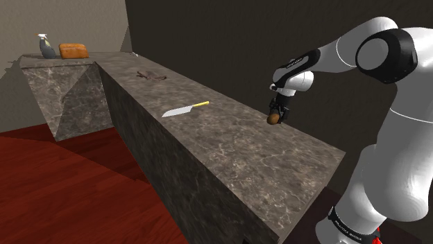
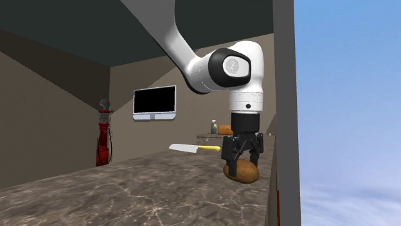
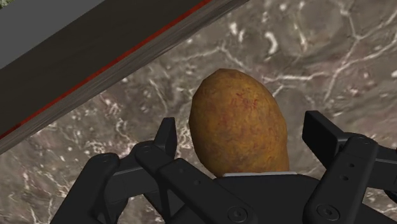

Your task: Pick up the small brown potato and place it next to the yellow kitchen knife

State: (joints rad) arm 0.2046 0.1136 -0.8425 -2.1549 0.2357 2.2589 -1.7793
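The small brown potato (image 1: 275, 119) (image 2: 242, 172) (image 3: 238, 121) lies on the dark marbled counter (image 1: 243, 159), close to the counter's back edge by the wall. My black gripper (image 1: 277, 111) (image 2: 241, 159) (image 3: 247, 135) is lowered over it, open. One of the fingers (image 3: 167, 137) stands on each side of the potato with a small gap, so the potato is not clasped. The yellow-handled knife (image 1: 186, 109) (image 2: 195, 149) stands on its edge farther along the counter, toward the shoulder view's left.
A dark wall (image 1: 229, 48) runs right behind the potato. A small dark object (image 1: 151, 75) lies on the counter beyond the knife. A spray bottle (image 1: 46, 46) and an orange-brown loaf (image 1: 73, 50) stand on the far corner section. Red floor (image 1: 62, 187) lies below the counter front.
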